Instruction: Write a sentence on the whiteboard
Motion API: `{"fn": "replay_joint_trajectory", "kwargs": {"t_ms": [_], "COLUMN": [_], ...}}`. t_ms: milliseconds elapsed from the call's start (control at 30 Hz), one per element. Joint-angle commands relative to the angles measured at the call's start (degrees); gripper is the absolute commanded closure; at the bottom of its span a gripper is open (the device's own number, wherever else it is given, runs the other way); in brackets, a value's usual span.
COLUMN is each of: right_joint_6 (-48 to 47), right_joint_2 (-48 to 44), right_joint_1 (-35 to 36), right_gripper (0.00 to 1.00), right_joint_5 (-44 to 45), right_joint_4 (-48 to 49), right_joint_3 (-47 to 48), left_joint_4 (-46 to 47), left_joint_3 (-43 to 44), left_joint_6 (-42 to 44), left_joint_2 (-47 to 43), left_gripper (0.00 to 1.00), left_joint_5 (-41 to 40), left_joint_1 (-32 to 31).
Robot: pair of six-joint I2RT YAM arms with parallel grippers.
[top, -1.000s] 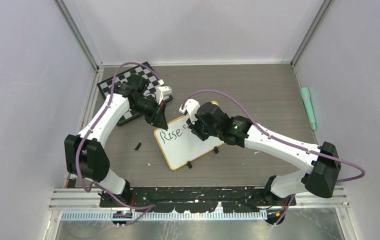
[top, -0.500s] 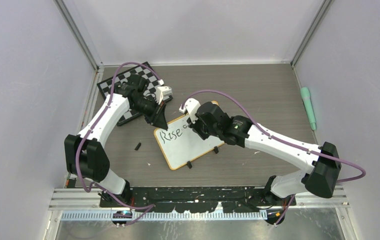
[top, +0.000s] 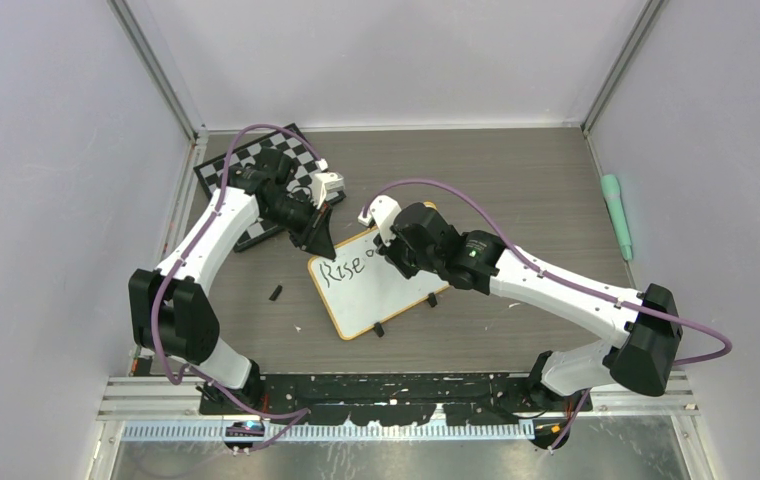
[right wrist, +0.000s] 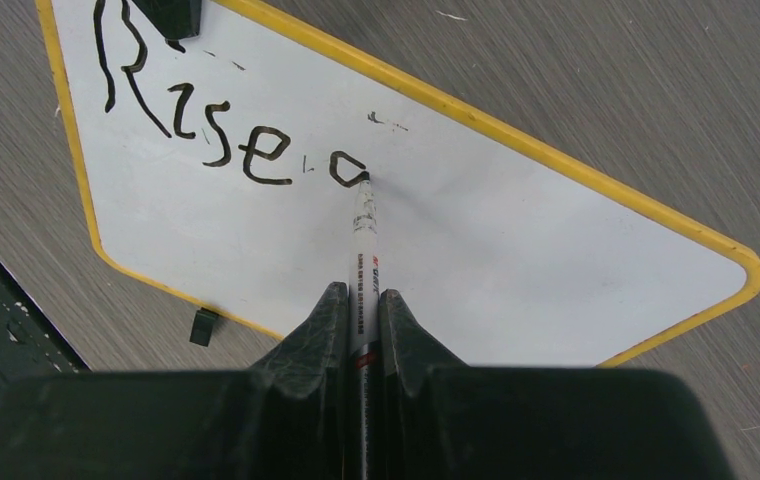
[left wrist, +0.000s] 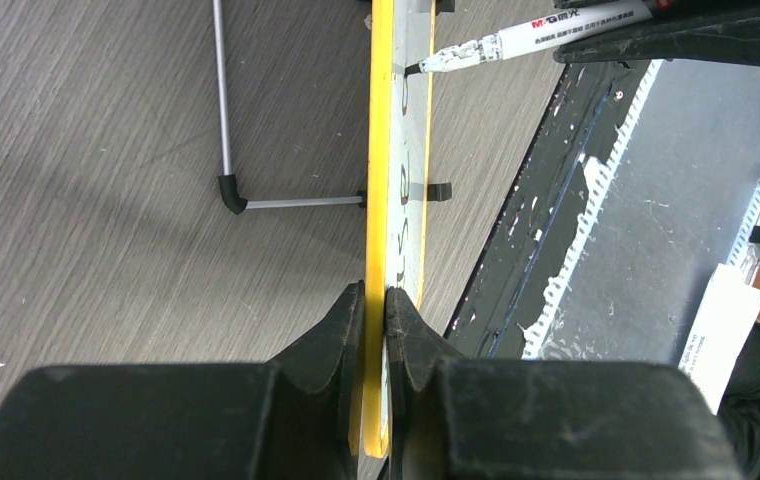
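Observation:
The whiteboard [top: 381,300] stands propped on the table, white with a yellow rim [left wrist: 380,150]. My left gripper [top: 318,245] [left wrist: 375,300] is shut on its rim at the top left corner. The sentence [right wrist: 196,125] reads "Rise" in black, followed by a small round loop. My right gripper [top: 389,256] [right wrist: 359,300] is shut on a white marker [right wrist: 363,235], and the black tip touches that loop on the board. From the left wrist, the marker [left wrist: 536,35] meets the board's face from the right.
A black-and-white chessboard [top: 248,168] lies behind the left arm. A small black piece [top: 275,293] rests left of the board. A thin grey stand leg [left wrist: 224,110] props the board from behind. A green pen-like object [top: 616,215] lies against the right wall.
The right gripper has shifted slightly up and left with the marker, and the mark after "Rise" has grown. The left gripper and the board have not moved.

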Motion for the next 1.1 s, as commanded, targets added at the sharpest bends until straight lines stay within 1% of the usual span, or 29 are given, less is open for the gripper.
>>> {"fn": "replay_joint_trajectory", "kwargs": {"t_ms": [0,267,533,1067], "right_joint_6": [0.4,0.0,-1.1,-2.8], "right_joint_2": [-1.8,-3.1,-5.0,-1.6], "right_joint_1": [0.0,-0.1,0.0,0.0], "right_gripper": [1.0,1.0,1.0,1.0], "right_joint_5": [-0.4,-0.4,0.5,3.6], "right_joint_4": [0.3,-1.9,-3.0,2.5], "right_joint_3": [-0.6,0.3,3.8,4.2], "left_joint_4": [0.5,0.5,0.4,0.2], "left_joint_3": [0.6,0.4,0.5,0.8], "left_joint_6": [1.8,1.8,1.9,2.0], "left_joint_2": [-0.9,-1.1,-1.1,-1.1], "left_gripper": [1.0,0.99,1.0,0.99], "left_joint_5": [0.1,0.1,0.4,0.4], "left_joint_1": [-0.2,-0.2,-0.2,-0.3]}}
